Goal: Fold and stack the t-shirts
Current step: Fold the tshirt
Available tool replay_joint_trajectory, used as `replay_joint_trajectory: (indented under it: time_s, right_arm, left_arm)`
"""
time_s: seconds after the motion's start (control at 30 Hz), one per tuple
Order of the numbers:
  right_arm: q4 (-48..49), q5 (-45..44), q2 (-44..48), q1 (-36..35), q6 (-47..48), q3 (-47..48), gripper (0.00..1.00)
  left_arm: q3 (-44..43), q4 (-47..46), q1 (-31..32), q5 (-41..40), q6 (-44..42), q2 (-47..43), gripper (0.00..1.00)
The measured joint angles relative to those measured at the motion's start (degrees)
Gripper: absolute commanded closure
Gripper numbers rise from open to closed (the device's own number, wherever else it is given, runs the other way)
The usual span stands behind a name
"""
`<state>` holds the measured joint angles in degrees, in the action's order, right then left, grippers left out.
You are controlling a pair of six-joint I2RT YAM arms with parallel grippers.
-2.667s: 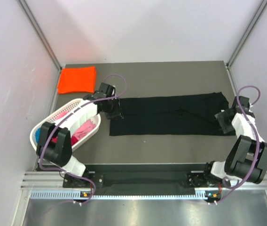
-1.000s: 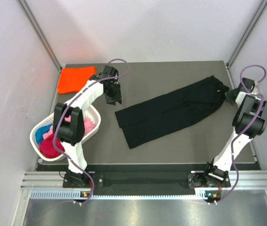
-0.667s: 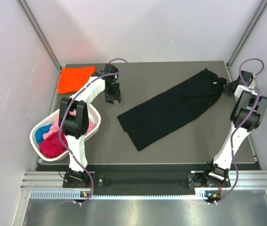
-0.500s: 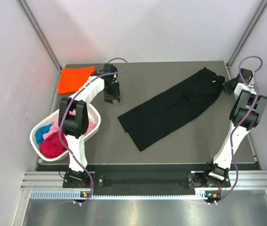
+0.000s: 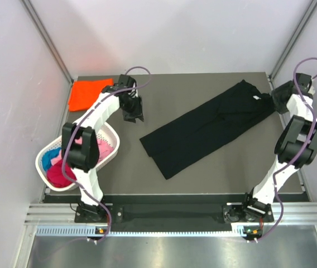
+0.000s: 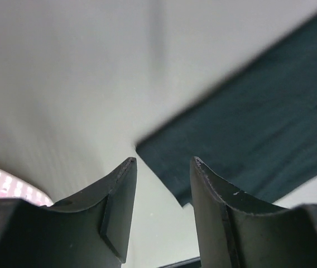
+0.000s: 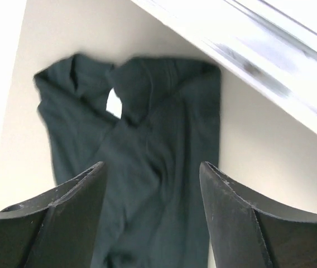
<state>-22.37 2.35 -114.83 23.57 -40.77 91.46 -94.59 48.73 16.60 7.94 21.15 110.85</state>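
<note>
The white lattice basket (image 5: 38, 163) sits at the left edge of the counter (image 5: 220, 173), its long axis running diagonally. It holds loose, unfolded cloth: a pink t-shirt (image 5: 100, 148) at the end towards the middle of the counter, a magenta t-shirt (image 5: 58, 174) bunched at the near end, and a bit of a blue t-shirt (image 5: 49, 159) between them against the outer wall. The left arm passes over the basket and hides part of what is in it.

The orange t-shirt (image 5: 89, 93) lies folded flat in the far left corner, apart from the basket. The black t-shirt (image 5: 203, 128) is folded into a long strip and lies diagonally across the counter, one end near the middle and the collar end, with a small white neck label (image 5: 255, 97), close to the far right corner.

The left end effector (image 5: 131, 110) hangs above bare counter between the orange shirt and the near end of the black strip. Its fingers are partly apart with nothing between them. The right end effector (image 5: 275, 99) is at the far right corner, just beside the collar end. In its wrist view the fingers stand wide with the black cloth below them, not gripped.
</note>
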Motion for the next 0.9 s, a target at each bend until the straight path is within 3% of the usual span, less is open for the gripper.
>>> replay_joint_trajectory:
  time_s: [0.2, 0.4, 0.53, 0.7, 0.9]
  right_arm:
    - [-5.1, -2.0, 12.6, -4.6, -2.3, -8.3, 0.29]
    - [-5.0, -2.7, 26.0, -24.4, -10.5, -27.5, 0.34]
    - [-4.3, -1.8, 32.9, -36.4, -19.8, -38.9, 0.36]
    - [-3.8, -3.9, 39.4, -48.8, -29.4, -46.7, 0.43]
    - [0.1, -5.9, 38.8, -63.7, -39.5, -50.3, 0.51]
  left_arm:
    - [9.1, -3.0, 1.3, -0.1, 0.6, -11.8, 0.48]
    - [16.1, -5.9, 6.9, 0.6, 1.7, -15.4, 0.48]
    - [19.2, -6.4, 6.8, 0.3, 2.3, -18.1, 0.48]
    - [22.6, -7.0, 5.5, -1.8, 2.5, -25.7, 0.48]
    - [25.4, -8.7, 3.5, -2.9, 3.4, -30.3, 0.47]
